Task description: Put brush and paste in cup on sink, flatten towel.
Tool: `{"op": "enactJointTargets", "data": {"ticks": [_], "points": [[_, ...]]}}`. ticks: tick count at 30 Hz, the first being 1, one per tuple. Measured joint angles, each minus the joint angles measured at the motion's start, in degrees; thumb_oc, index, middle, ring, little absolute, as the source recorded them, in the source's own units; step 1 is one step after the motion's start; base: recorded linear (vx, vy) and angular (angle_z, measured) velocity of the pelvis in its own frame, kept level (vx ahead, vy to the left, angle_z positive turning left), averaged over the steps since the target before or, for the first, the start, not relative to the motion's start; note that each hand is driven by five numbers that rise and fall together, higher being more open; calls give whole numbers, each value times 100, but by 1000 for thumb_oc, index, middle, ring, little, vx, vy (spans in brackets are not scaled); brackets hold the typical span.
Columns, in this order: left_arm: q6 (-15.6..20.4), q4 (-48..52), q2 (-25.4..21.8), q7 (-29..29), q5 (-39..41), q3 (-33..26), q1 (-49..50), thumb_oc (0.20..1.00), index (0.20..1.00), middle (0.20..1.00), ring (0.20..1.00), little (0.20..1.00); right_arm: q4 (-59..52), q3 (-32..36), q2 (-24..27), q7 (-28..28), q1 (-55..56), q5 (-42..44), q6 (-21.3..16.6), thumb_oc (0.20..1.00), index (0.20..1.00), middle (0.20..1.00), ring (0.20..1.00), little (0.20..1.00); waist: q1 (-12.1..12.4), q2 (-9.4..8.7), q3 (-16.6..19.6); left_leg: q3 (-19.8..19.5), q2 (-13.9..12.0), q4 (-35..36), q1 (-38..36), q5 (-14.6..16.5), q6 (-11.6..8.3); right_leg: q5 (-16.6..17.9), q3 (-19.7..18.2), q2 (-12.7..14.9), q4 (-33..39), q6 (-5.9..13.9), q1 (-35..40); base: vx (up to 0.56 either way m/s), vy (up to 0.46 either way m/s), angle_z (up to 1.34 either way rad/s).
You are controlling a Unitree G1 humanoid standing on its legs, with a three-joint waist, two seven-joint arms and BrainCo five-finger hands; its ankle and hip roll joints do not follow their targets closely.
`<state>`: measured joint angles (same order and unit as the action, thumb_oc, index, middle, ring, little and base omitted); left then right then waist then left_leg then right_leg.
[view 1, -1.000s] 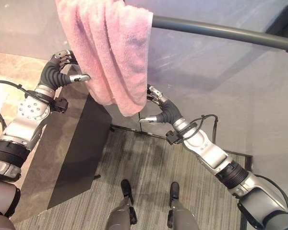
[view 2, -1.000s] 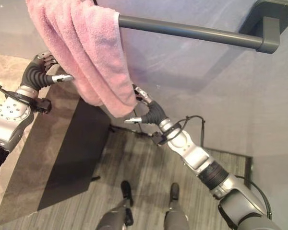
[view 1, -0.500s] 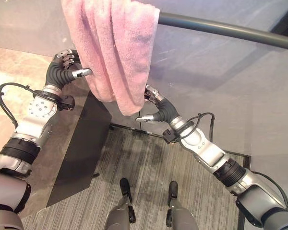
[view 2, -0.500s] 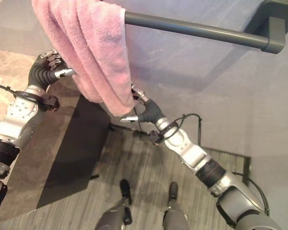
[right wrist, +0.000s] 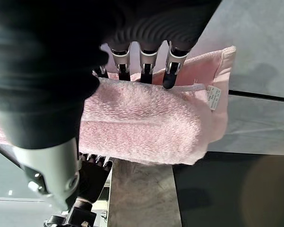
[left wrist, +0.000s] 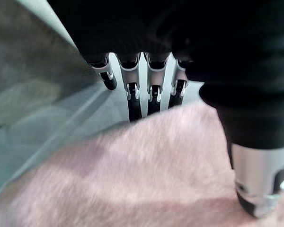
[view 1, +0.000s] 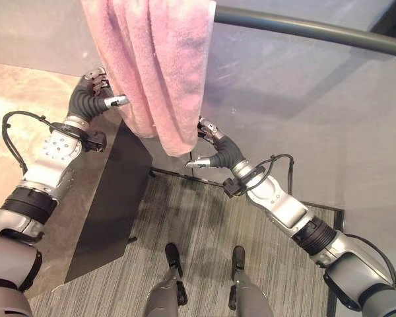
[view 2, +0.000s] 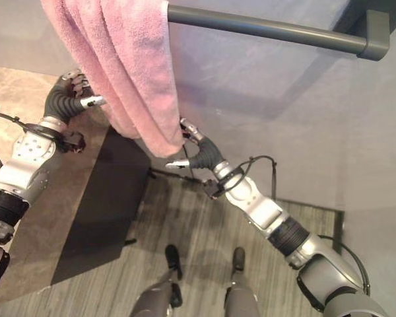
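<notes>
Pink towel [view 1: 155,63] bunched over grey rail [view 1: 303,28], not yet flat. Left hand [view 1: 94,100] lowered slightly beside towel's left edge, fingers straight, thumb touching cloth. Right hand [view 1: 214,148] at lower right corner, fingers behind hem, unpinched, thumb clear.

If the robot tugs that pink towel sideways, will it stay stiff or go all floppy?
Probably floppy: the pink towel hangs off the bar in soft folds. It looks fluffy, so the left hand and right hand should grip it without much slipping. It may slide along the smooth bar and bunch rather than spread.
</notes>
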<state>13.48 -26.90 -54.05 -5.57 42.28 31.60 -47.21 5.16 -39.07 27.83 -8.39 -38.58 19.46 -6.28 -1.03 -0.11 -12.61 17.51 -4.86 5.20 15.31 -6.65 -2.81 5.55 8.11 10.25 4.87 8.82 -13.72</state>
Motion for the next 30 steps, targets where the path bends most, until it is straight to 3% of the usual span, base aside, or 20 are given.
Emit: {"op": "enactJointTargets", "data": {"ticks": [6, 15, 30], "points": [[-151, -1, 13, 198, -5, 331, -82, 1000, 1000, 1000, 1000, 1000, 0, -41, -3, 106, 0, -5, 1, 1000, 1000, 1000, 1000, 1000, -46, 4, -2, 27, 24, 0, 10, -5, 8, 13, -25, 26, 0, 4, -24, 2, -1, -1], [-195, -4, 89, 208, 4, 354, -80, 1000, 1000, 1000, 1000, 1000, -1, -37, -5, 101, 2, -10, 1, 1000, 1000, 1000, 1000, 1000, -66, 17, -10, 39, 41, 0, 10, -6, 8, 20, -44, 70, 0, 15, -34, 0, 0, 0], [-191, 212, 110, 307, 69, -21, 268, 1000, 1000, 1000, 1000, 1000, -75, -9, 5, 105, 9, -112, 2, 1000, 1000, 1000, 1000, 1000, -123, 83, -48, 70, 35, -1, -50, -13, 18, 38, -90, 65, -1, 14, -2, -2, 1, 0]]}}
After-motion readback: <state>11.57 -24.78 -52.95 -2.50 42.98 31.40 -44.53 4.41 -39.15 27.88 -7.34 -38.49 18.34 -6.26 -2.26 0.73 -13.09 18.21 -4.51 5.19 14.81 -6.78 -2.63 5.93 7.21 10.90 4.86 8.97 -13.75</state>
